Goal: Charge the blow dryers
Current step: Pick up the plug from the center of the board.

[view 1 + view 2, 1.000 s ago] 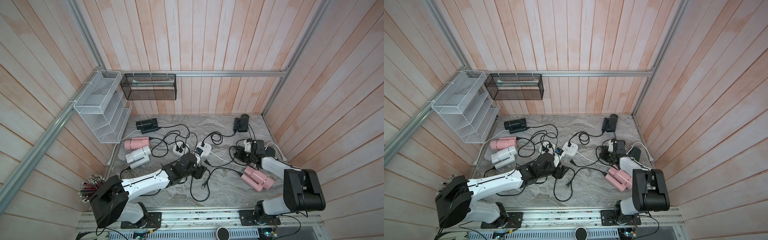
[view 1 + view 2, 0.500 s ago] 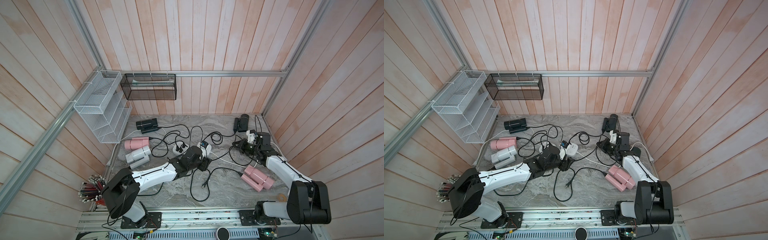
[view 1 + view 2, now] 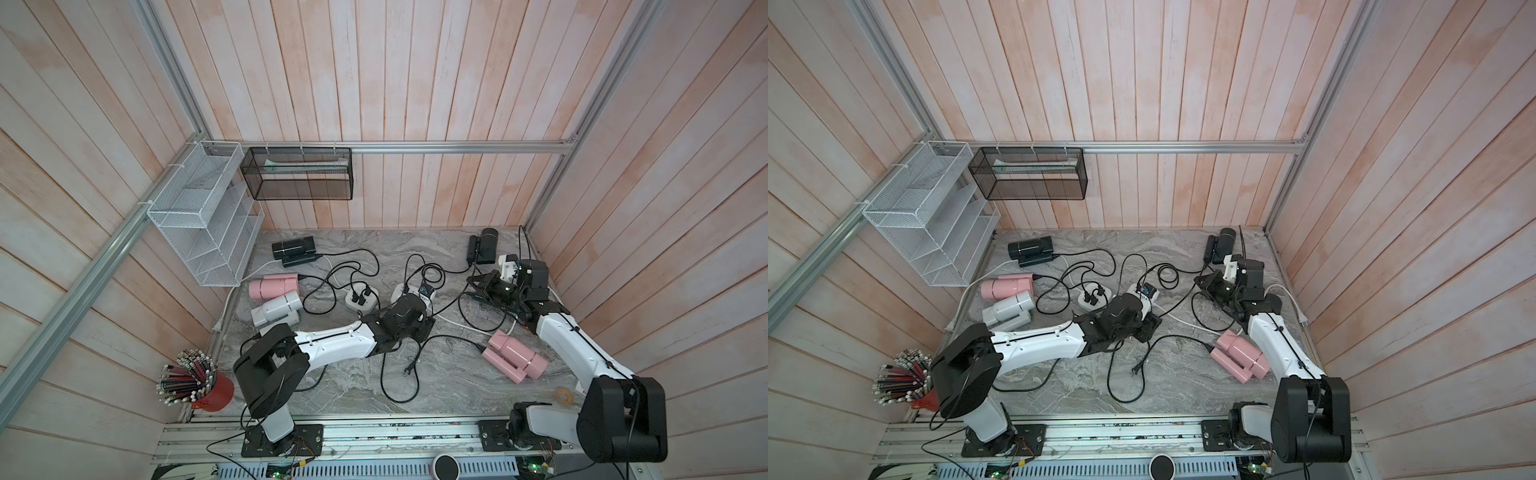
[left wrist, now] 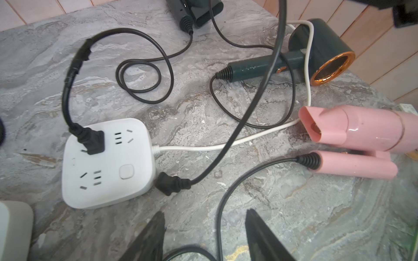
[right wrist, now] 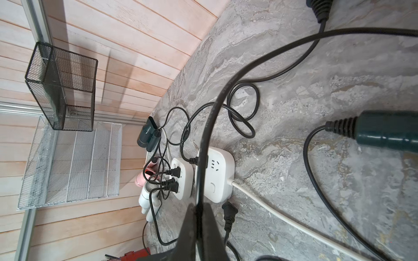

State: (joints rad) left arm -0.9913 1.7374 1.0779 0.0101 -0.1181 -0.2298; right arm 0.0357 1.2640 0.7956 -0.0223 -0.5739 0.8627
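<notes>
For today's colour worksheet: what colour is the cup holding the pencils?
Red cup, clearest in a top view.

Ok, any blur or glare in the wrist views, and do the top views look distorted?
Left wrist view: mostly sharp, small glare on the pink dryer, jaws soft. Right wrist view: the near black cord is blurred. Both top views: even light, wall planks fan outward.
</notes>
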